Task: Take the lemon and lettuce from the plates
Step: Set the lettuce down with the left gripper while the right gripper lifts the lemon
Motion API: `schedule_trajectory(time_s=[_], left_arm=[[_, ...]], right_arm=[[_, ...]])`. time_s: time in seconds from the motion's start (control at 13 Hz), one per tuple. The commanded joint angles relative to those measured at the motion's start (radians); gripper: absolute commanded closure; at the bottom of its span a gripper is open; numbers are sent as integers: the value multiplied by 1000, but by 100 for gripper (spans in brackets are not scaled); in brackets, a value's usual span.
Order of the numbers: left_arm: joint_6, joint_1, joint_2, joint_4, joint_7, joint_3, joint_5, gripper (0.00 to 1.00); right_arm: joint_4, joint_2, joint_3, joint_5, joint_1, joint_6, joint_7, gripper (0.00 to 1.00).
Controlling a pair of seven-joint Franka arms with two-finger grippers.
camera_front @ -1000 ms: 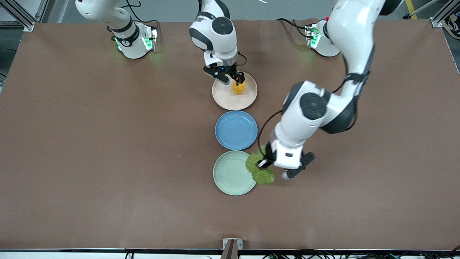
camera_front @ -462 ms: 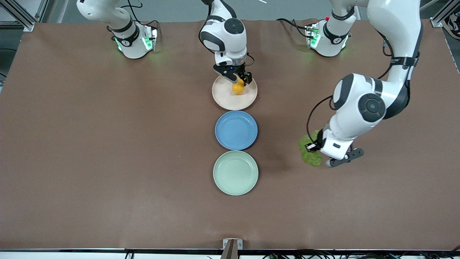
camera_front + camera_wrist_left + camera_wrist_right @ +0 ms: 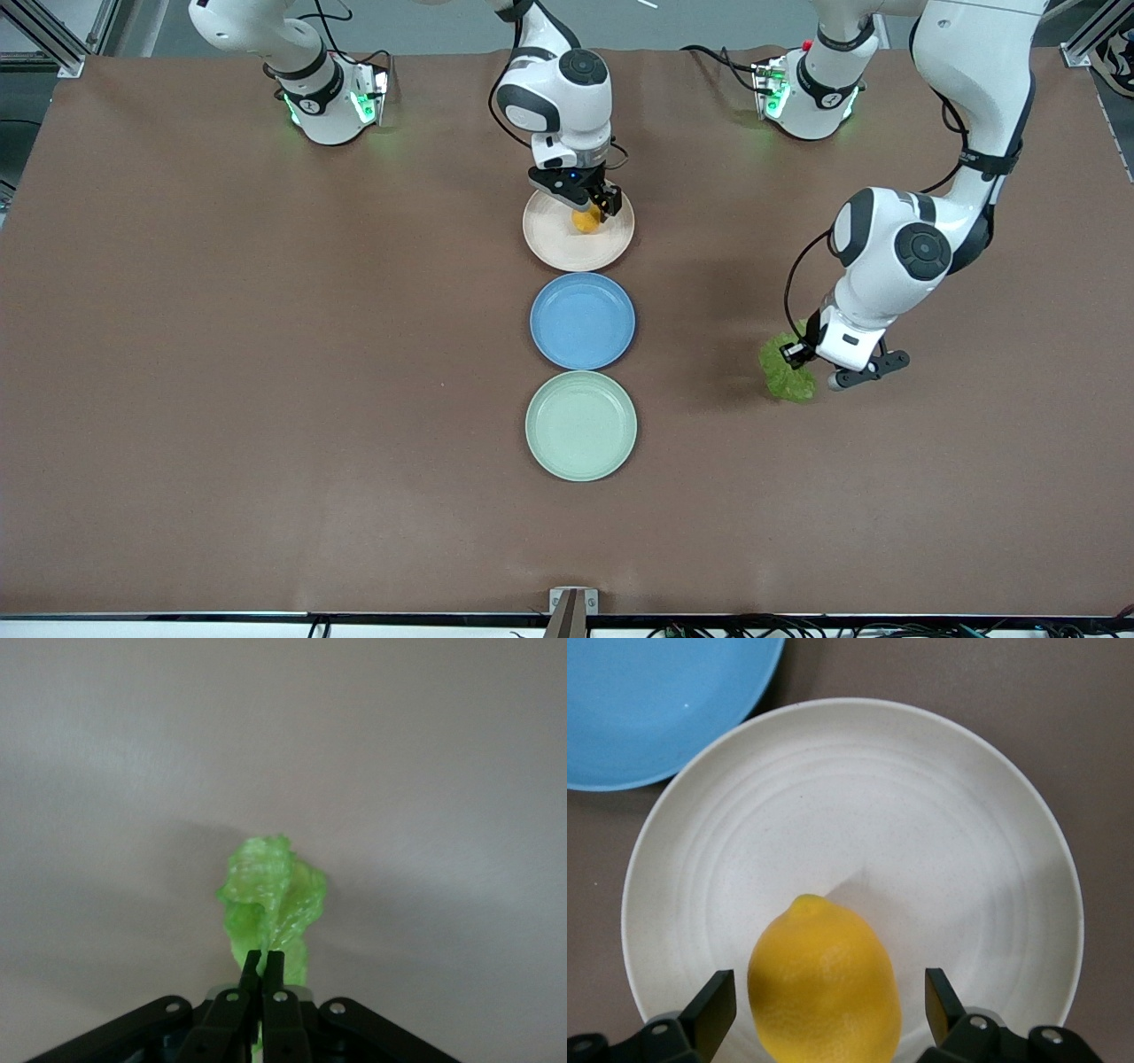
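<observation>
The lemon (image 3: 586, 221) lies on the beige-pink plate (image 3: 558, 248) at the robots' end of the row. My right gripper (image 3: 586, 202) is open just above it; in the right wrist view (image 3: 831, 1001) the lemon (image 3: 824, 983) sits between the spread fingers without touching them, on the plate (image 3: 939, 842). My left gripper (image 3: 804, 361) is shut on the lettuce (image 3: 787, 377), held low over bare table toward the left arm's end; the leaf (image 3: 270, 899) hangs from the closed fingertips (image 3: 264, 966). The mint green plate (image 3: 580, 425) holds nothing.
A blue plate (image 3: 582, 320) stands between the beige-pink and mint green plates; its rim shows in the right wrist view (image 3: 656, 709). The brown table (image 3: 266, 399) is bare around the row. A small metal bracket (image 3: 572, 602) sits at the table's front edge.
My left gripper has carried the lettuce off the mint green plate toward the left arm's end and lowered it. My right gripper has shifted slightly and sunk toward the lemon.
</observation>
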Motion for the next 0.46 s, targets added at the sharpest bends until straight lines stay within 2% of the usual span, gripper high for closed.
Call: schedule_trajectory(time_s=[0.0, 0.15, 0.23, 0.31, 0.38], left_arm=[[26, 43, -32, -76, 94, -14, 5, 99], [26, 60, -26, -94, 163, -12, 5, 92], [25, 69, -21, -94, 205, -12, 5, 87], [23, 78, -19, -100, 246, -12, 5, 80], [20, 86, -21, -100, 269, -12, 6, 77]], right_arm=[[7, 15, 1, -45, -1, 2, 27, 10], [9, 26, 1, -60, 5, 2, 27, 15], [7, 29, 1, -60, 6, 5, 27, 23], [9, 29, 1, -65, 6, 7, 27, 42], [9, 29, 1, -68, 3, 7, 27, 55]])
